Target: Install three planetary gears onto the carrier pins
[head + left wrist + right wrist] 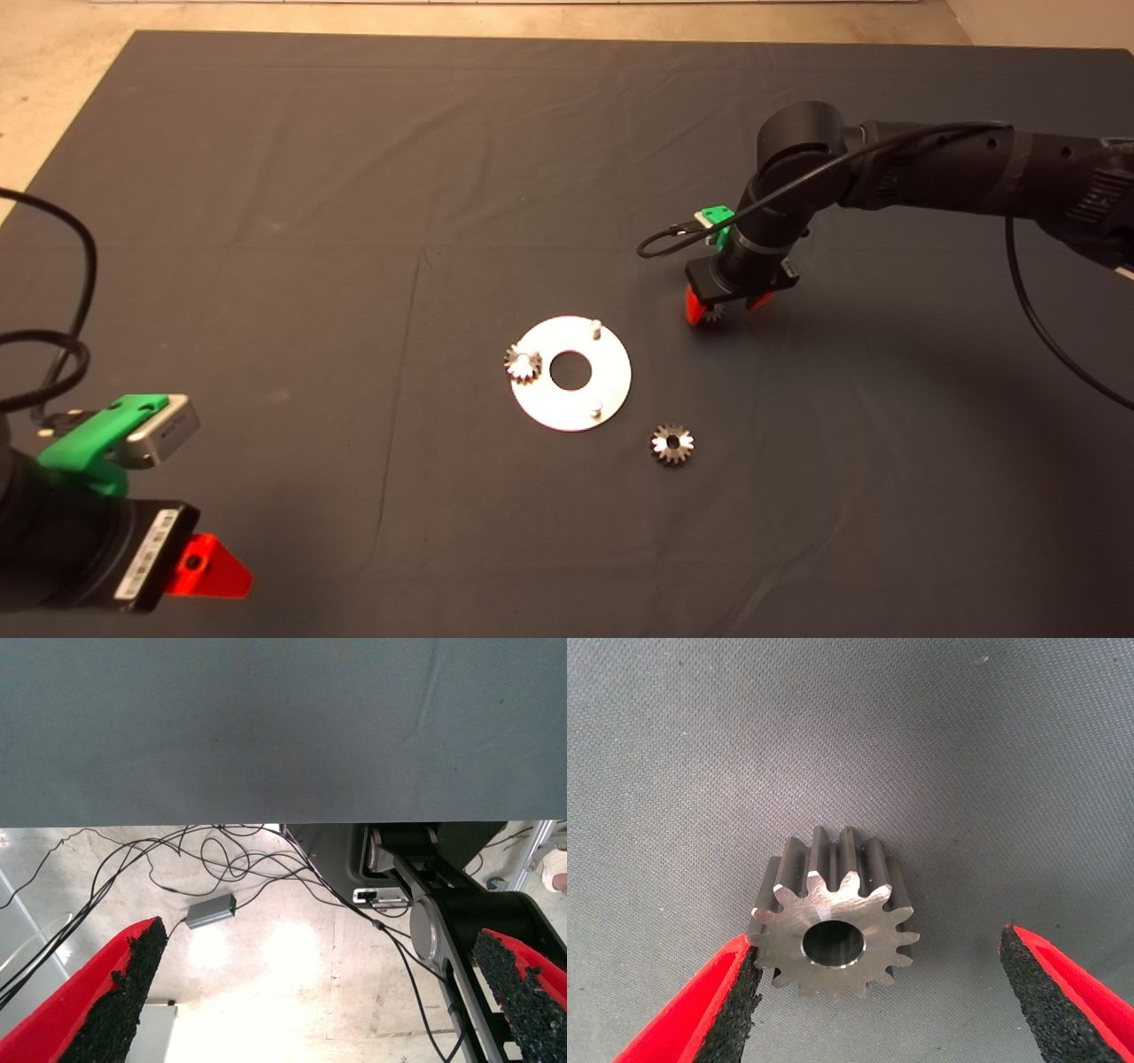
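Three planetary gears lie on the dark mat (266, 177): one gear (523, 363) sits on a pin at the left rim of the silver carrier disc (611, 377), a second gear (672, 443) rests loose on the mat just beside the disc's lower right edge, and a third gear (831, 917) lies between the parted fingers of the right gripper (725, 309), one pad (731, 1001) at its teeth, the other apart. Two carrier pins (596, 326) stand bare. Left gripper (208, 567), released with fingers spread, waits at the mat's lower left edge.
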You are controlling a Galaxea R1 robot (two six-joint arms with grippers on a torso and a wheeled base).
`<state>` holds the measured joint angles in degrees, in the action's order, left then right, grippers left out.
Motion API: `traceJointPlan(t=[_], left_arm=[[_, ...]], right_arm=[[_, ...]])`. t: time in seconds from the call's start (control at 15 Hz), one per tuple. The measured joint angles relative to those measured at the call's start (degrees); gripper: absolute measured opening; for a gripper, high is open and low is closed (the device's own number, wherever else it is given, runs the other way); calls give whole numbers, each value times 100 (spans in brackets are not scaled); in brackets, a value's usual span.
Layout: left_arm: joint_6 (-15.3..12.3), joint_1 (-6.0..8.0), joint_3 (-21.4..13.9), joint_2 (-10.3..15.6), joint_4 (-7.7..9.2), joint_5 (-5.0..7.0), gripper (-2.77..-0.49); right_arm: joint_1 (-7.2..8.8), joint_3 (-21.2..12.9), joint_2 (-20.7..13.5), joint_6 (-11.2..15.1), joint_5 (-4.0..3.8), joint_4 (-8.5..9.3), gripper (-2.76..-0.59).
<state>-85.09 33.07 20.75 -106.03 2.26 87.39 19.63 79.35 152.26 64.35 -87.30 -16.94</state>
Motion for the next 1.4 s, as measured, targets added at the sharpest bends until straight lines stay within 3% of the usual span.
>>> traceJointPlan(t=[0.13,0.4,1.0,1.13,1.4], left_arm=[[0,0,0,2,0,0,-75],[0,0,0,15,0,0,-75],[0,0,-2,13,0,0,-75],[0,0,-2,13,0,0,-75],[0,0,-2,13,0,0,-75]], right_arm=[[0,2,11,0,6,0,-153],[0,17,13,0,4,0,-153],[1,441,204,-20,-7,0,-153],[0,456,212,-24,4,0,-166],[0,478,221,-44,4,0,-166]])
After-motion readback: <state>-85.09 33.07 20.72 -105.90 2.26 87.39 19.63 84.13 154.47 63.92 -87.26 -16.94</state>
